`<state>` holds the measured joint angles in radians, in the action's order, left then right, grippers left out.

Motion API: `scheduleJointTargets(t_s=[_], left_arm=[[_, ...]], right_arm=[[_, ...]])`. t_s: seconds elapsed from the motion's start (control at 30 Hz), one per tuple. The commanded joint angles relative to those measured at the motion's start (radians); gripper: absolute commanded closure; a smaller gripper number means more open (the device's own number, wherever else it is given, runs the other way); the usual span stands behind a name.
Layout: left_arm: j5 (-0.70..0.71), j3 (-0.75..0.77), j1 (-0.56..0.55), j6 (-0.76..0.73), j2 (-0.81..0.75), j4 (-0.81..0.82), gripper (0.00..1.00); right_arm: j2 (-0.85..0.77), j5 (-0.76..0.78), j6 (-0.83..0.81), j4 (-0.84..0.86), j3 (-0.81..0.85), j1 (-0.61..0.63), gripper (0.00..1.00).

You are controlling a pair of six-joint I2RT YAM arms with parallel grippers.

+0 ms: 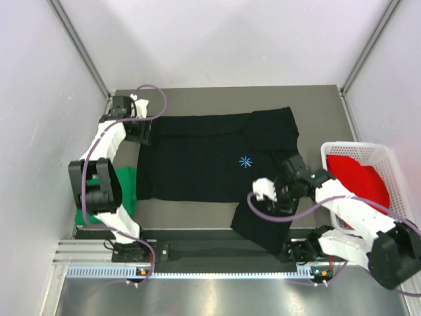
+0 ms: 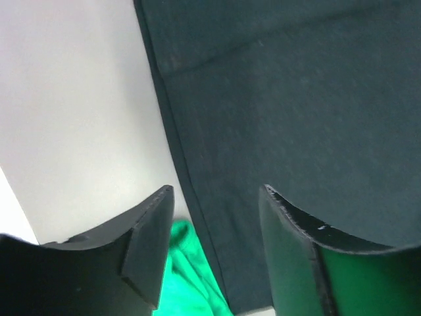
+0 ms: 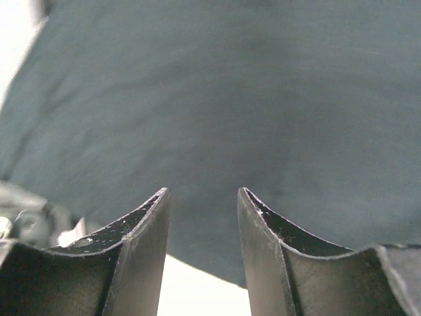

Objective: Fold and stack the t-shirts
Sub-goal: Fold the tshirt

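The left claw (image 2: 217,197) stands open with nothing between its jaws, over the left edge of the black shirt (image 1: 204,158). The right claw (image 3: 200,194) gapes empty above that shirt's near flap. The black shirt lies spread on the table (image 1: 316,105). A green shirt (image 1: 129,187) lies beside its left edge, and a red shirt (image 1: 352,172) sits in the basket (image 1: 388,161) on the right.

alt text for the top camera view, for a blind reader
A large black t-shirt lies spread on a grey table, the left gripper open at its far-left corner, the right gripper open over its near-right part. A green shirt lies at left; a red shirt sits in a white basket at right.
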<state>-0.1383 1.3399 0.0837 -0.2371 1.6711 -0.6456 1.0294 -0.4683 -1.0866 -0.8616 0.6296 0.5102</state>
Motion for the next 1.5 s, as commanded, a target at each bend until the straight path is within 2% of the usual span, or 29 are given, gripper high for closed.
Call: scheduleJointTargets(t_s=[0.0, 0.1, 0.17, 0.2, 0.3, 0.37, 0.53, 0.63, 0.8, 0.97, 1.1, 1.2, 1.3, 1.47], left_arm=[[0.029, 0.144, 0.001, 0.001, 0.076, 0.044, 0.39], [0.036, 0.282, 0.011, 0.036, 0.185, 0.053, 0.32], [-0.027, 0.356, 0.031, 0.093, 0.275, 0.047, 0.22], [-0.059, 0.43, 0.039, 0.114, 0.31, 0.029, 0.21], [-0.142, 0.594, 0.06, 0.18, 0.452, -0.04, 0.23], [-0.171, 0.677, 0.07, 0.206, 0.535, -0.057, 0.27], [-0.193, 0.716, 0.09, 0.234, 0.628, 0.003, 0.33], [-0.192, 0.76, 0.091, 0.222, 0.685, -0.017, 0.34], [-0.208, 0.737, 0.099, 0.217, 0.716, 0.049, 0.35], [-0.228, 0.755, 0.1, 0.234, 0.759, 0.078, 0.44], [-0.234, 0.759, 0.1, 0.234, 0.782, 0.089, 0.51], [-0.224, 0.759, 0.099, 0.236, 0.791, 0.092, 0.55], [-0.208, 0.762, 0.103, 0.236, 0.793, 0.095, 0.57], [-0.201, 0.771, 0.106, 0.236, 0.794, 0.09, 0.76]], right_arm=[[0.053, -0.067, 0.135, 0.2, 0.111, -0.111, 0.55], [0.133, -0.163, 0.273, 0.333, 0.215, -0.229, 0.54], [0.231, -0.258, 0.399, 0.383, 0.315, -0.346, 0.53], [0.274, -0.295, 0.48, 0.403, 0.356, -0.419, 0.53], [0.444, -0.401, 0.63, 0.447, 0.49, -0.502, 0.52], [0.55, -0.42, 0.651, 0.452, 0.58, -0.547, 0.51], [0.756, -0.429, 0.735, 0.49, 0.737, -0.607, 0.5], [0.813, -0.446, 0.798, 0.547, 0.779, -0.633, 0.5], [0.859, -0.464, 0.875, 0.637, 0.808, -0.65, 0.5], [0.951, -0.415, 1.016, 0.762, 0.877, -0.671, 0.49], [1.084, -0.371, 1.07, 0.691, 1.027, -0.671, 0.47], [1.196, -0.307, 1.026, 0.599, 1.139, -0.67, 0.44], [1.241, -0.233, 1.013, 0.563, 1.212, -0.671, 0.44], [1.339, -0.175, 1.042, 0.547, 1.323, -0.67, 0.44]])
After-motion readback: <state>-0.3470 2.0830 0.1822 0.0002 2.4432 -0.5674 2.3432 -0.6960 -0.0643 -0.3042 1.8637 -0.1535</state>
